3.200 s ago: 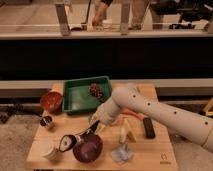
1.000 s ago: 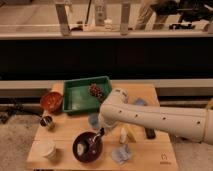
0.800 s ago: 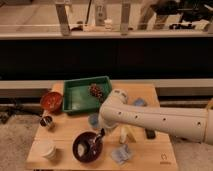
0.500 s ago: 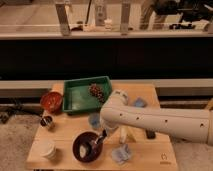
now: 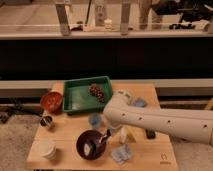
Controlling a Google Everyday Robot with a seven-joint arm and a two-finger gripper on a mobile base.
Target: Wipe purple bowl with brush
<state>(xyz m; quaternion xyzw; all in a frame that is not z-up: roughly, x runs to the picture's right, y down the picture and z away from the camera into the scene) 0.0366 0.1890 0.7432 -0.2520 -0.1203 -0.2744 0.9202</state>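
Observation:
The purple bowl (image 5: 83, 139) sits near the front of the wooden table, left of centre. The brush (image 5: 96, 144) lies slanted inside it, its whitish head low on the bowl's left inner side and its dark handle rising to the right. My gripper (image 5: 106, 135) is at the bowl's right rim, shut on the handle's upper end. The white arm reaches in from the right and hides the table behind the bowl.
A green tray (image 5: 75, 102) holding a pine cone (image 5: 96, 91) stands at the back. The red-brown bowl (image 5: 51, 101) and a small tin (image 5: 47, 122) are at left. A white cup (image 5: 48, 149), blue cup (image 5: 94, 120), blue cloth (image 5: 121, 153) and black bar (image 5: 150, 134) surround the bowl.
The brush head, earlier left of the bowl, has come down into it. Over the last second it slid slightly right with the bowl, and the arm shifted little.

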